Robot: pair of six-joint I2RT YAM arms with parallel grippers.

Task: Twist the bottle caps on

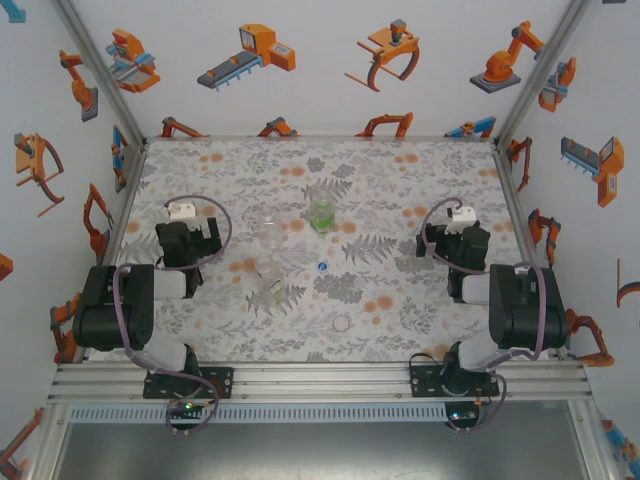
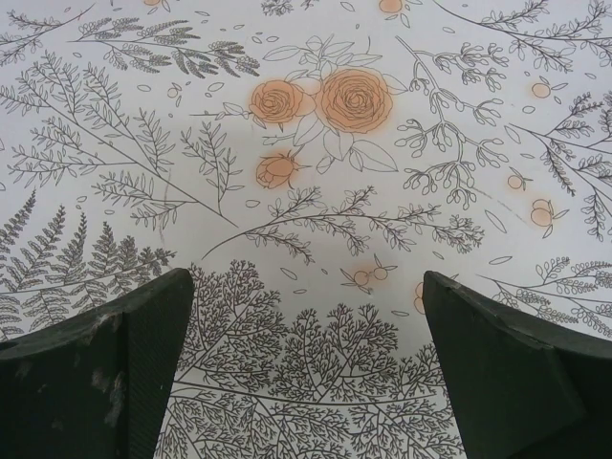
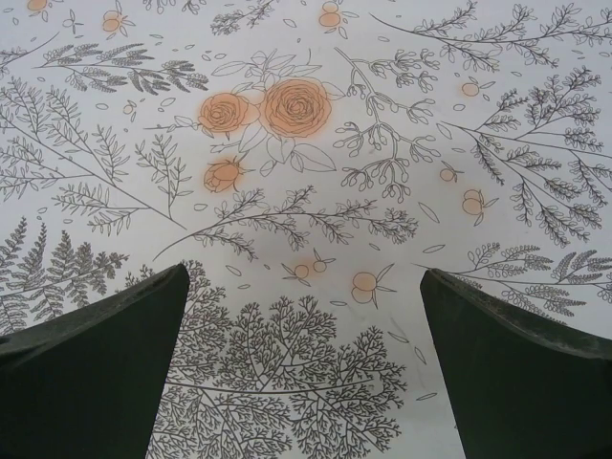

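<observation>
evidently the green bottle stands upright, long axis vertical.

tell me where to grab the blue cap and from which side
Pinch the blue cap across its round side wall, coming straight down from above. It lies low and tiny on the table, clear of the green bottle, so a sideways approach would likely just push it.

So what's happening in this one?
Nothing is held. The left tool and right tool are open and empty over the floral tablecloth, one at each side. Mid-table stand a green-tinted bottle, a far clear bottle and a near clear bottle; a blue cap and a white cap lie loose on the cloth.
</observation>
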